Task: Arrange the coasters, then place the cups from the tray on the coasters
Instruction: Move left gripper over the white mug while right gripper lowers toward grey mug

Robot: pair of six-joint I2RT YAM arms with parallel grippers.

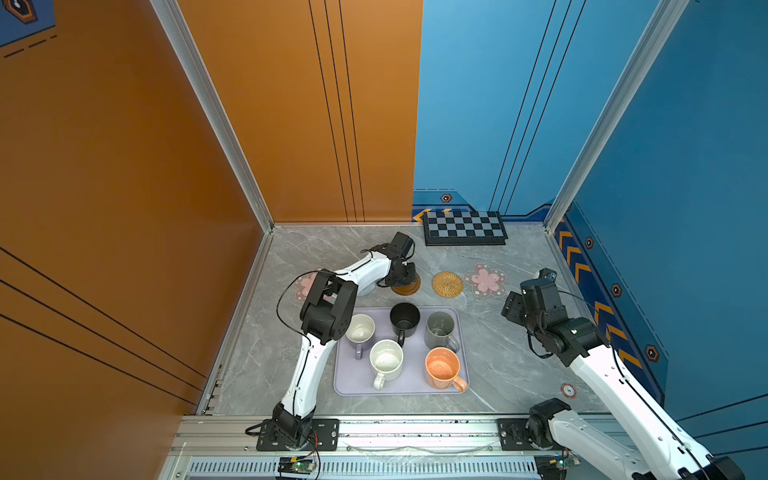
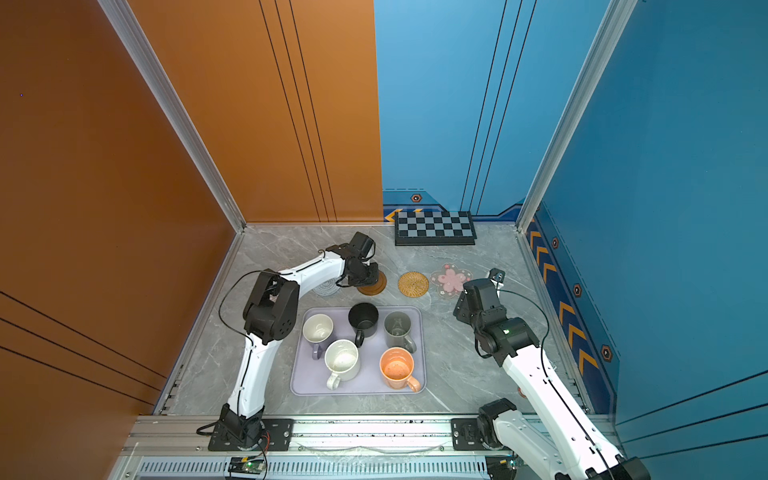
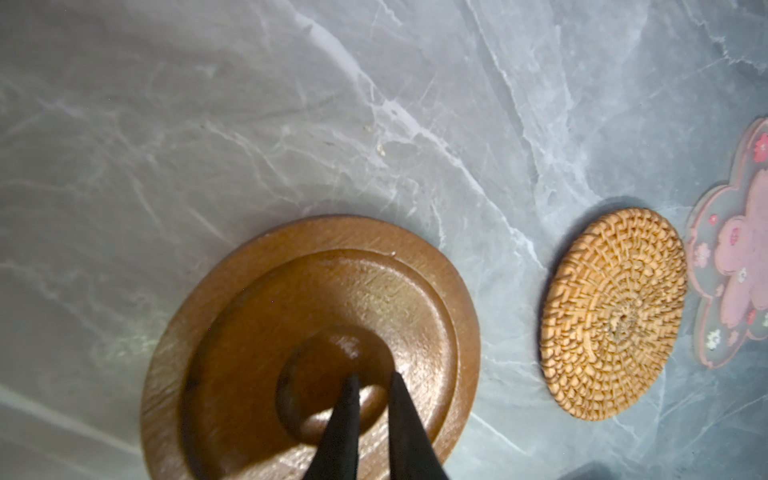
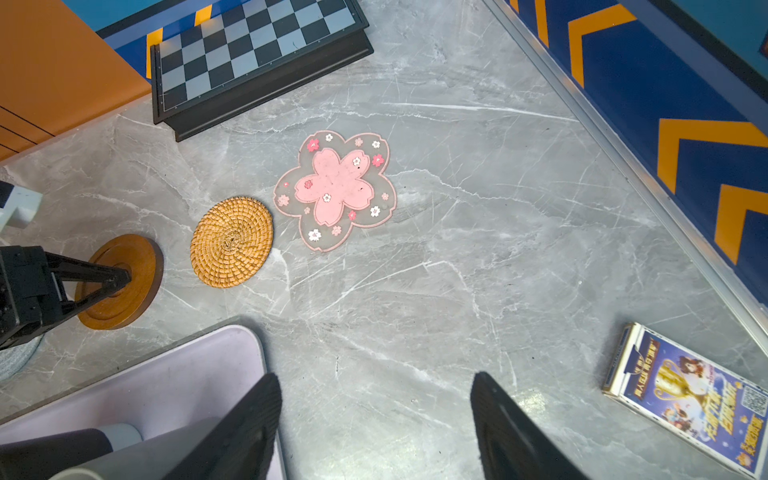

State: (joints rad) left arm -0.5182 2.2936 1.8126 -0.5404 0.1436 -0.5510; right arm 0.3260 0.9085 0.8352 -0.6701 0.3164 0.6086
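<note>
Presently we find the tray (image 1: pixel 357 384) on the worktop (image 1: pixel 519 365) carrying all five cups upright: lavender cup (image 1: pixel 360 327), black cup (image 1: pixel 404 318), grey cup (image 1: pixel 440 329), white speckled cup (image 1: pixel 386 359) and orange cup (image 1: pixel 442 367). Beyond the tray's far edge the coasters lie in a row. A pink flower coaster (image 1: pixel 306 284) sits past the tray's far-left corner, largely hidden by the left arm. Next come the spiral coaster (image 2: pixel 326 287), wooden coaster (image 3: pixel 291 291), rattan coaster (image 1: pixel 447 284) and a second flower coaster (image 1: pixel 485 280), the last past the tray's far-right corner. The left hand (image 3: pixel 372 380) is closed to a narrow slit and grasps nothing. Its tips are set on the wooden coaster's centre recess; whether they press or merely touch we cannot quite tell. The right hand (image 4: pixel 376 378) hangs near the tray's far-right corner, jaws spread wide and empty.
</note>
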